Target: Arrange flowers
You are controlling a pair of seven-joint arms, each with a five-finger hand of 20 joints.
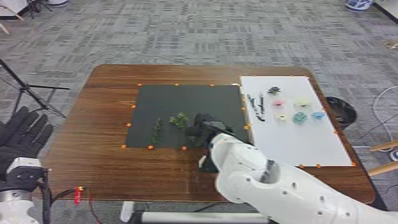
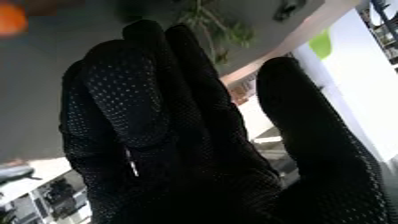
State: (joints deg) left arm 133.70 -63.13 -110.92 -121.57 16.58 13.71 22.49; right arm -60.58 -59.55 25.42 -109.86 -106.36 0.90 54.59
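Head view: the right hand (image 1: 202, 129) is at the dark mat (image 1: 164, 100), fingers loosely straight, gripping nothing. Leafy sprig (image 1: 179, 120) just left of it, pink flower (image 1: 278, 102) farther right. Greenery stage, it seems; next calls for a clean retreat, then a bloom.

White arms (image 1: 236, 183), dark screw spots (image 1: 294, 185); pale-dotted, black-gloved robot hands (image 1: 19, 149)

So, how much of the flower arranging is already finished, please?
Two green sprigs lie on the dark mat, so placing them looks done. The right hand, open, appears empty. The flowers and dark pieces on the white sheet seem left to place.
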